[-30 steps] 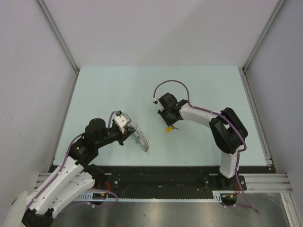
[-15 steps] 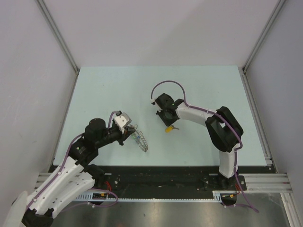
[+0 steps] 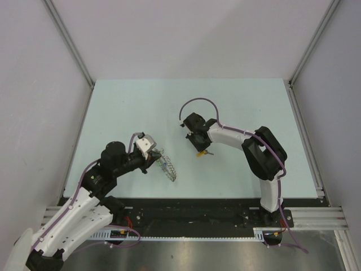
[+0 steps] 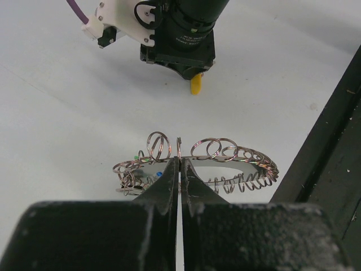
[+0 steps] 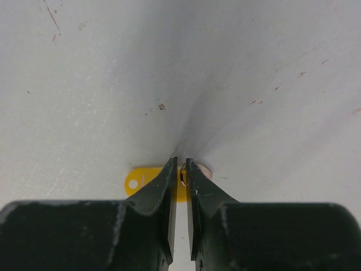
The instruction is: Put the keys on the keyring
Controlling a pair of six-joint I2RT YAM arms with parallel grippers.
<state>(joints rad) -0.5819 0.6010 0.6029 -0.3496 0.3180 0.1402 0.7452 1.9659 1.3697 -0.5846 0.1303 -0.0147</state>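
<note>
The left gripper [image 4: 179, 161] is clenched, its jaws pressed flat together on one wire loop of the keyring [image 4: 251, 160], pinching it at the ring's near edge. The keyring is held up above the pale counter [image 3: 141, 101], toward 7 o'clock from the counter's middle in the top view, trailing away from the left gripper toward 5 o'clock. Its many small loops are fanning out on both sides of the pinched one. A green speck [image 4: 140, 158] is sitting among the loops at 9 o'clock of the jaws, too small to tell what it is. The yellow-headed key [image 3: 201, 153] is lying flat on the counter, well apart from the keyring, at about 2 o'clock from it and close to the counter's middle. The right gripper [image 5: 180, 165] is standing directly over this key, pointing straight down, with its tips at the counter. Its jaws are standing nearly together with only a thin slit between them. The yellow head is showing at 9 o'clock of the tips, and a thin dark part of the key is showing in the slit. I cannot tell whether the jaws are actually squeezing the key or only straddling it. A purple cable [image 3: 197, 101] is arching over the right gripper's wrist.
</note>
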